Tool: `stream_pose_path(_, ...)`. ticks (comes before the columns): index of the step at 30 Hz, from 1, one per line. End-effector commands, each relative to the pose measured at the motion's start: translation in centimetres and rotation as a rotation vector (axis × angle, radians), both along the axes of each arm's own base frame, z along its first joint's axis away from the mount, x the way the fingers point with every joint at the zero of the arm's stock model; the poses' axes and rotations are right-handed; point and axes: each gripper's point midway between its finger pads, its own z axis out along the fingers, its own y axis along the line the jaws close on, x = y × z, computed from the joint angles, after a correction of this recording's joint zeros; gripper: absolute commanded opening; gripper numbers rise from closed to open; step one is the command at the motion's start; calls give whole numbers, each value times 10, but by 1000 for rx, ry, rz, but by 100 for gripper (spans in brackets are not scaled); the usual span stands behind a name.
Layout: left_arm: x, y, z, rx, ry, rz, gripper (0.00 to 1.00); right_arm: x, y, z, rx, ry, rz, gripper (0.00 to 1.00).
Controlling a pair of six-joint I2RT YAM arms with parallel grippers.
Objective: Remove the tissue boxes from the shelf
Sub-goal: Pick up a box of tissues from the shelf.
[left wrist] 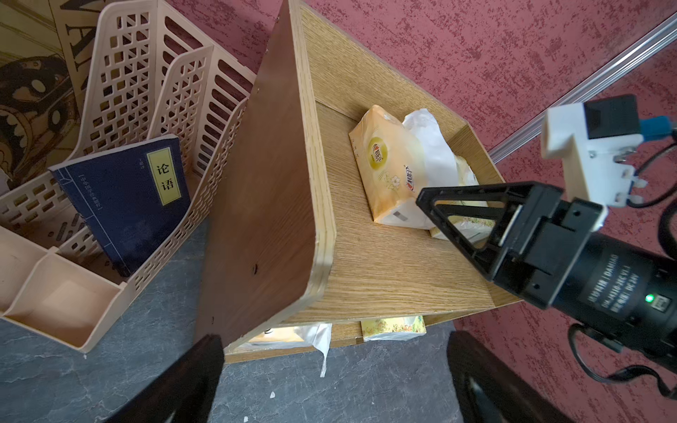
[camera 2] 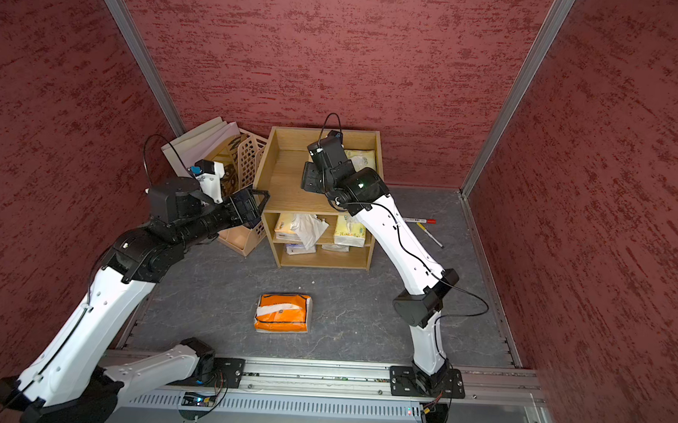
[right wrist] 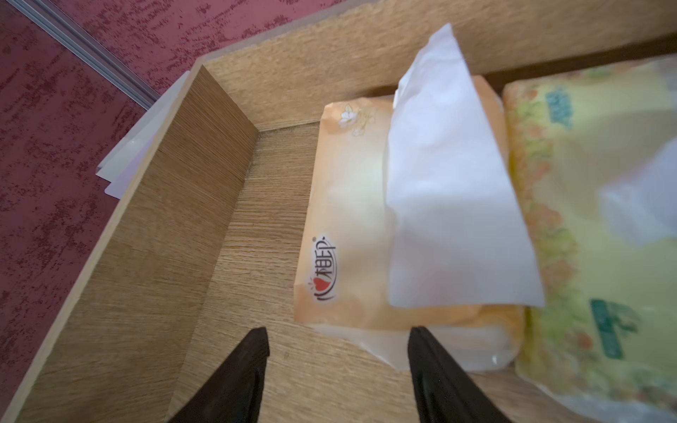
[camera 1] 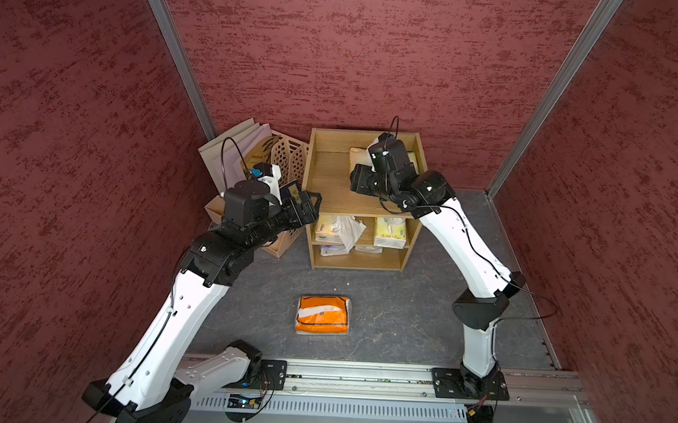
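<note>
Cream tissue pack (right wrist: 348, 205) on shelf (camera 1: 329, 180) top tier, back middle. Likely soft, light, slick wrap: pinch across short end. Right tool (right wrist: 337, 331) spread, empty, at near end. Left tool (left wrist: 335, 340) spread, empty.

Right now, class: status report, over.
Left gripper open, beside shelf. Right gripper open, at cream tissue pack, top tier. White tissue sticks up from it.

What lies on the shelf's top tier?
Two packs side by side: a cream pack with white tissue sticking out and a yellow-green pack. In top views the right arm partly covers them.
</note>
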Motion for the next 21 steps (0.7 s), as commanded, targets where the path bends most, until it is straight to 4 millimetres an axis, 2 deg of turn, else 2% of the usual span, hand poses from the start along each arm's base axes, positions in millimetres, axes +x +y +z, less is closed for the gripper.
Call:
stream_pose_path(1, -2, 2, 16, 23, -54, -7, 100, 9, 5, 16, 41, -60, 1, 64)
stream_pose_path(7, -6, 4, 18, 38, -60, -9, 100, 19, -6, -8, -50, -35, -72, 60)
stream_pose_path(12, -10, 9, 18, 41, -64, 4, 100, 25, -4, -15, -86, -44, -70, 50)
stream_pose_path(18, -10, 9, 16, 39, -60, 8, 100, 26, 8, -5, -68, -85, -12, 16)
stream_pose_path(21, -9, 8, 15, 29, -56, 9, 100, 21, 12, 0, -59, -92, 27, 6)
